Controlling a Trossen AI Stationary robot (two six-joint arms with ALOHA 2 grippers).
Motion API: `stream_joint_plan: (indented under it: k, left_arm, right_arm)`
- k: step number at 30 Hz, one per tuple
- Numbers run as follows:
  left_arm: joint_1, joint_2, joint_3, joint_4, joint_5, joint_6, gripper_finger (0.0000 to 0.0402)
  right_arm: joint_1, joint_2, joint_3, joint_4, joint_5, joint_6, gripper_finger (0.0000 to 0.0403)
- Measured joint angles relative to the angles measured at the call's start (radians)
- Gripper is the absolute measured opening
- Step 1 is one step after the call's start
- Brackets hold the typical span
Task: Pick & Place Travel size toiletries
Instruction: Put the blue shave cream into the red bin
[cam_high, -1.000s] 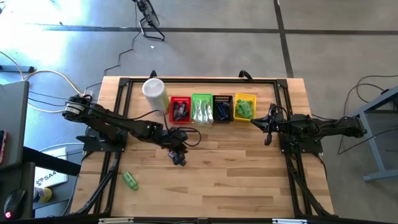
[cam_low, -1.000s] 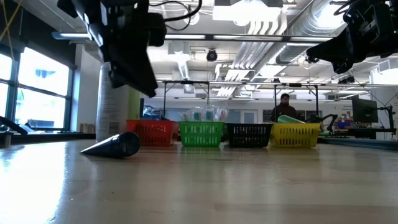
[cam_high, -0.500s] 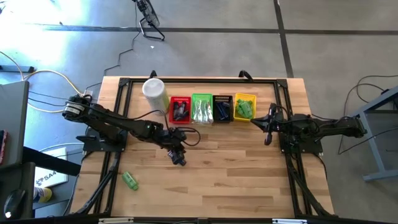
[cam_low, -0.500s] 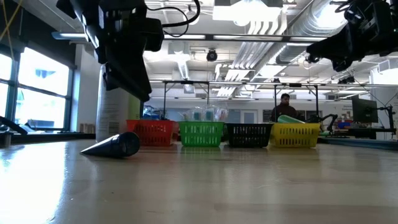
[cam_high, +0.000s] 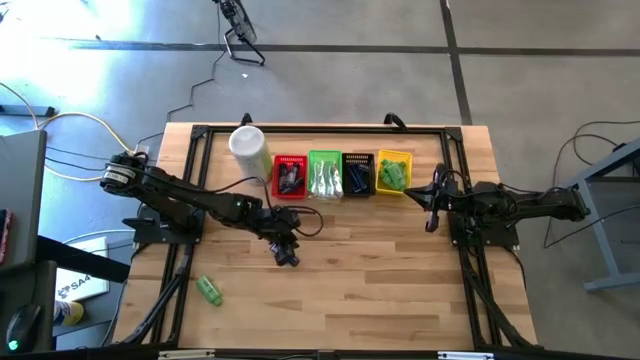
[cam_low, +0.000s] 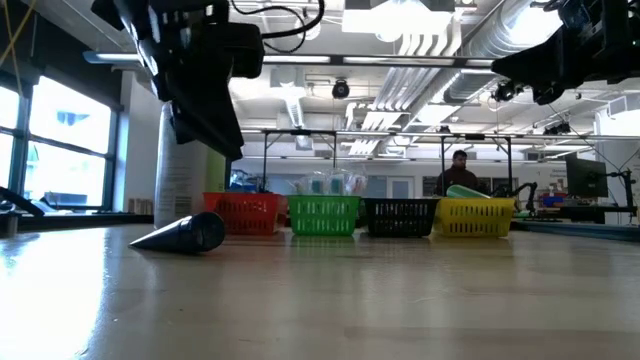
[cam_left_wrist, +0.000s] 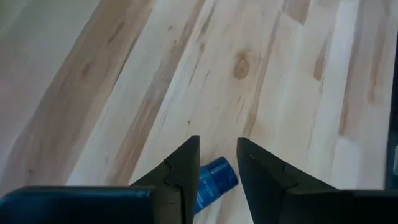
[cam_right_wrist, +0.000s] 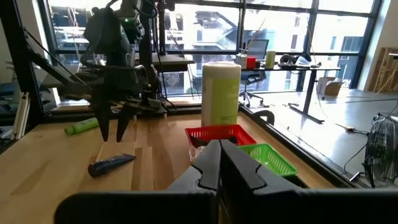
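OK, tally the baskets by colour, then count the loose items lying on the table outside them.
Red basket: 1
Green basket: 1
Black basket: 1
Yellow basket: 1
Baskets total: 4
Loose green bottle: 1
Loose dark tube: 1
Loose items total: 2

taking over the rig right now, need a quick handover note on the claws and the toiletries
Left claw: hovering over the dark blue tube lying mid-table, fingers part open around nothing.
Right claw: shut, empty, parked in the air by the yellow basket.
Placed: toiletries sit in the red basket, green basket, black basket and yellow one, in a row beside the tall white canister.
Left: the dark tube, plus a bright green mini bottle near the table's front left.
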Motion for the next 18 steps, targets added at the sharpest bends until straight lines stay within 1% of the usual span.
stream_joint_plan:
  k: [3,7,9,13,18]
  left_arm:
    - [0.0,0.0,0.0,-0.004,0.001,0.136,0.0104]
    - [0.0,0.0,0.0,-0.018,0.0,0.38,0.0104]
    - [0.0,0.001,-0.001,-0.033,0.001,0.467,0.0104]
    - [0.0,0.001,-0.001,-0.036,0.001,0.549,0.0104]
    - [0.0,0.001,-0.001,-0.024,-0.03,0.558,0.0114]
  right_arm:
    - [0.0,0.0,0.0,0.01,0.0,-0.002,0.0002]
    - [0.0,0.0,0.0,0.012,0.0,-0.002,0.0002]
    - [0.0,0.0,0.0,0.012,0.0,-0.002,0.0002]
    - [0.0,0.0,0.0,0.02,0.0,-0.002,0.0002]
    - [0.0,0.0,0.0,0.022,0.0,-0.001,0.0002]
